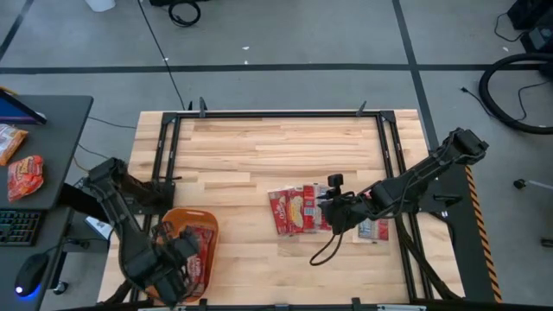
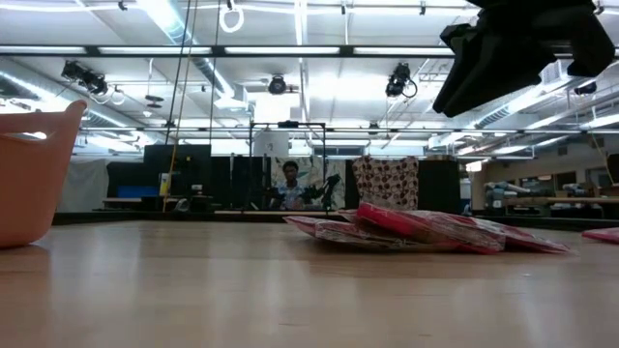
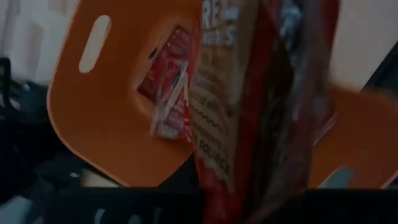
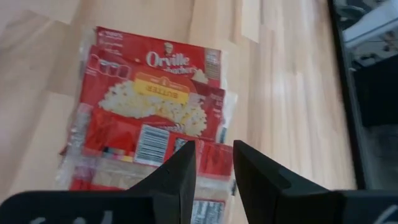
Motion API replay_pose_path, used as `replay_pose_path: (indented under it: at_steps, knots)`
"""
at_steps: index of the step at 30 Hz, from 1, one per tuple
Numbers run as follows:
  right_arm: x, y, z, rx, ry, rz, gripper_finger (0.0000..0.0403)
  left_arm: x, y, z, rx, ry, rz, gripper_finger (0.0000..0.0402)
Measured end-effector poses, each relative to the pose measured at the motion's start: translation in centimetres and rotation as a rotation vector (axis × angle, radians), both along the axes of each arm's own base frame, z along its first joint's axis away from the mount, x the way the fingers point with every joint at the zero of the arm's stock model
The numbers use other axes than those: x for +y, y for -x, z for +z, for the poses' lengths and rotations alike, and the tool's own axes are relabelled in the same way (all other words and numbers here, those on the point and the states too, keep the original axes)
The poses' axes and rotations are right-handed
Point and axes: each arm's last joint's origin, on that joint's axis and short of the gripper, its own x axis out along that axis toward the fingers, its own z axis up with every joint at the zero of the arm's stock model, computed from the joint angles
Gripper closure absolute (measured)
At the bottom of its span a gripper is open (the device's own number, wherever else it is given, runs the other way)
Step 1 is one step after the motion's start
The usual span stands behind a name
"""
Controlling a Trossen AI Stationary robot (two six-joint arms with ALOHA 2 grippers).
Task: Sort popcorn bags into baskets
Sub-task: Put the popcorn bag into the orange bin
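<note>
The orange basket sits at the table's near left; in the left wrist view, packets lie on the floor of the basket. My left gripper hovers over it, shut on a popcorn bag. A pile of red popcorn bags lies flat right of centre and shows in the low view as a pile. My right gripper is above the pile's right part, raised clear, its fingers a little apart and touching nothing. My left gripper holds one popcorn bag that stands edge-on close before the wrist camera, over the basket. The bag itself hides the fingers and the place of contact, so the part held cannot be told. The bag is lifted clear of the basket floor.
One more packet lies under the right arm near the table's right rail. Black frame rails run round the tabletop. A grey desk on the left carries an orange-red snack packet. Bare wood lies between basket and pile.
</note>
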Motion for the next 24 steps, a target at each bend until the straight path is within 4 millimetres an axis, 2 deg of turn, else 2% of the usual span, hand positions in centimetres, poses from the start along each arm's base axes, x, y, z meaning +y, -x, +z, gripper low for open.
replay_pose_path:
  at_steps: [4,10,20,24]
  knots:
    - [-0.3,-0.4,0.1,0.002,-0.036,0.025,0.0291,-1.4,0.3,-1.4,0.046,-0.051,-0.137,0.0362]
    - [-0.5,-0.6,0.1,0.000,-0.045,0.022,0.0291,-3.1,0.3,-3.6,0.110,-0.117,-0.268,0.0324]
    - [-0.5,-0.6,0.1,0.008,-0.063,0.036,0.0291,-3.3,0.8,-3.6,0.254,0.000,-0.175,0.0215]
    - [-0.5,-0.6,0.1,0.009,-0.064,0.036,0.0291,-3.6,1.1,-3.5,0.356,0.076,-0.128,0.0189]
